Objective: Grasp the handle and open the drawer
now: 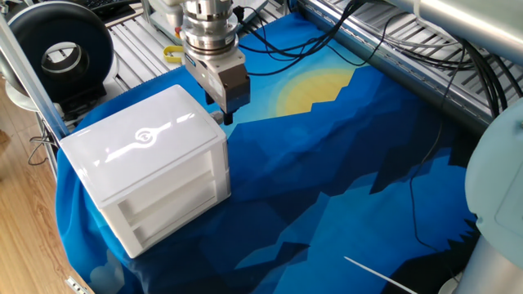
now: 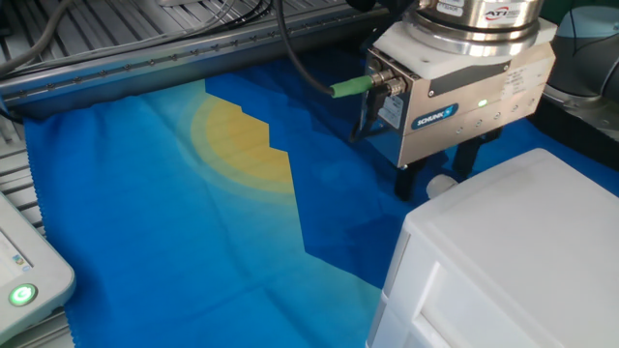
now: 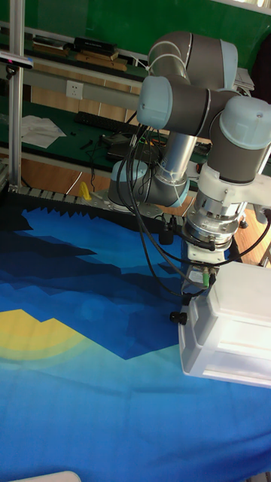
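One fixed view: the gripper is being held over the handle at the cabinet corner. Other fixed view: fingers are being kept apart around the handle; closing squarely is advised. Tall fixed view: the handle is being seen sideways.

Blue and yellow patterned cloth spread beneath the hand, black cables behind it, black reel off to one side, green-lit button well apart.

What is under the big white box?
The white cabinet sits on a blue cloth with a yellow sun patch. The cloth continues beneath it, but that part is covered, so anything underneath can't be seen.
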You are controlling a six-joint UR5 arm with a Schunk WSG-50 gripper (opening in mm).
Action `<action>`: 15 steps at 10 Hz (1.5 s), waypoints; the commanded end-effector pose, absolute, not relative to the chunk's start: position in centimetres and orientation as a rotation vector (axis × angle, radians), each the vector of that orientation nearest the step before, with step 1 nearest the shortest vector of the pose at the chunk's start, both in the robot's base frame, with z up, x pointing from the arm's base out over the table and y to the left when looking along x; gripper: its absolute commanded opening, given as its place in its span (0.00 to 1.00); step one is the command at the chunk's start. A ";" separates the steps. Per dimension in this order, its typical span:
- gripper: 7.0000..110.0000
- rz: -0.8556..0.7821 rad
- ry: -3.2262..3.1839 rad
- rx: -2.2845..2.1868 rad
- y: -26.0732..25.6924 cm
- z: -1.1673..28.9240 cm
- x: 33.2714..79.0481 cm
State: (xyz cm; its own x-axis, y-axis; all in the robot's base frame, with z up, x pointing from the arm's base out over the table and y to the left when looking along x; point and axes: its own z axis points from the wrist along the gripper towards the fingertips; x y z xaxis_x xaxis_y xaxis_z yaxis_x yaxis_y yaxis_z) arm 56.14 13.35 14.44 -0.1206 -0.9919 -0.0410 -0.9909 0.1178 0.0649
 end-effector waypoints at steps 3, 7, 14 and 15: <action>0.57 -0.137 -2.334 2.053 13.5 14.4 55.3; 0.57 -0.114 -2.300 2.135 13.8 14.3 56.1; 0.57 -0.058 -2.314 2.034 12.8 13.7 54.9; 0.57 -0.063 -2.317 2.031 12.9 13.7 54.9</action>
State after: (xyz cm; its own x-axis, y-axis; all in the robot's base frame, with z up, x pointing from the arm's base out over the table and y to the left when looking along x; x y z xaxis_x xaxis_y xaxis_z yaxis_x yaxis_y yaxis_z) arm 55.02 13.05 13.65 -0.1125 -0.9936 0.0087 -0.9914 0.1128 0.0659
